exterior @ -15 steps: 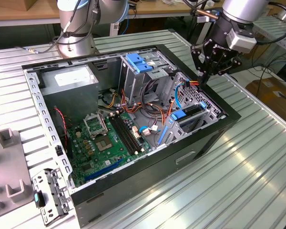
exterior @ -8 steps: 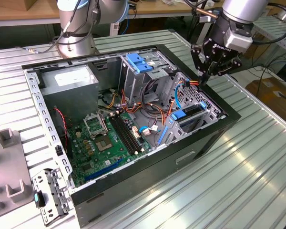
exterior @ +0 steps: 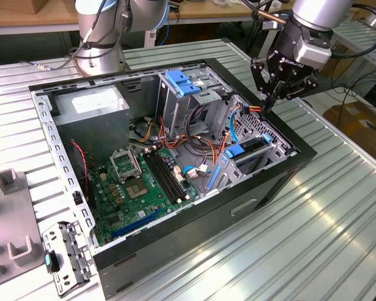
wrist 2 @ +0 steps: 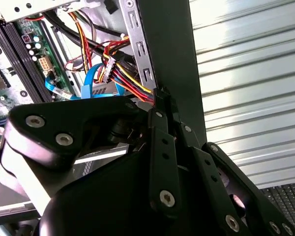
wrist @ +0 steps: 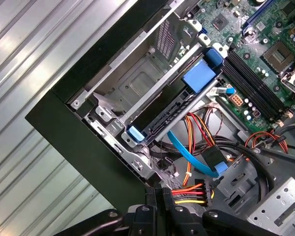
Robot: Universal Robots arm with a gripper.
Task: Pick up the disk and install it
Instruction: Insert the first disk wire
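Note:
The disk [exterior: 250,157] stands on edge in the drive cage at the case's corner on the exterior view's right, with blue rails along its sides. In the first wrist view the disk [wrist: 169,109] is a dark slab between two blue tabs. My gripper [exterior: 267,105] hangs just above the case's rim behind that cage, fingers shut on a cable bundle. In both wrist views the gripper's tips [wrist 2: 162,96] [wrist: 158,192] hold a red, yellow and black cable bundle [wrist: 191,191].
The open black case [exterior: 282,172] lies on a ribbed metal table. Inside are a green motherboard [exterior: 138,182], a grey metal box [exterior: 91,103], a blue latch plate [exterior: 183,83] and a loose blue cable [wrist: 191,153]. A metal bracket [exterior: 66,251] lies by the case.

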